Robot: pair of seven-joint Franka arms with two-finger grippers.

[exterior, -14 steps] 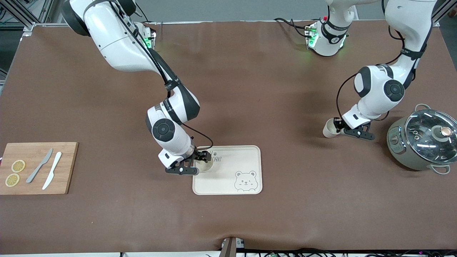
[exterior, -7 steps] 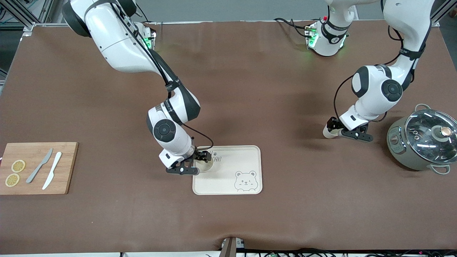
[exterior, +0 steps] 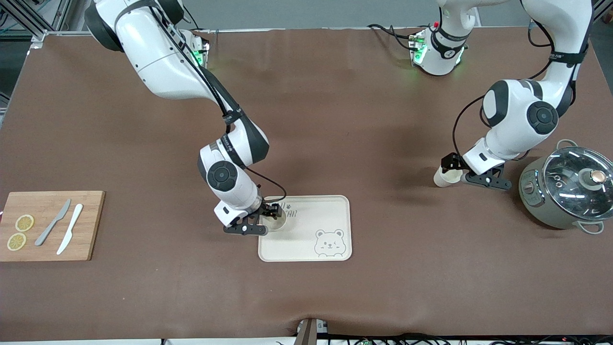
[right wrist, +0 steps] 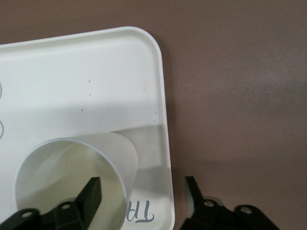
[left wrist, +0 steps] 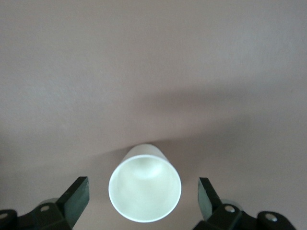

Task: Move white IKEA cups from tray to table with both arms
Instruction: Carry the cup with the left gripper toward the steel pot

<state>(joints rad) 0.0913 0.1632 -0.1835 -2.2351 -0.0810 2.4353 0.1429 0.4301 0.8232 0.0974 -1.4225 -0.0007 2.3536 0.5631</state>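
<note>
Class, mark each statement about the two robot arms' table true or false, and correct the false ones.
1. One cup stands on the bear-printed tray, with the right gripper at it, jaws open. True.
2. The left gripper has its jaws clamped shut on the second cup. False: the jaws are open, with a gap on each side of that cup.
3. The second cup is also on the tray. False: it is on the bare table, near the pot.
4. The pot's glass lid is off. False: it sits on the pot.
5. Two knives and two lemon slices lie on the wooden board. True.
</note>
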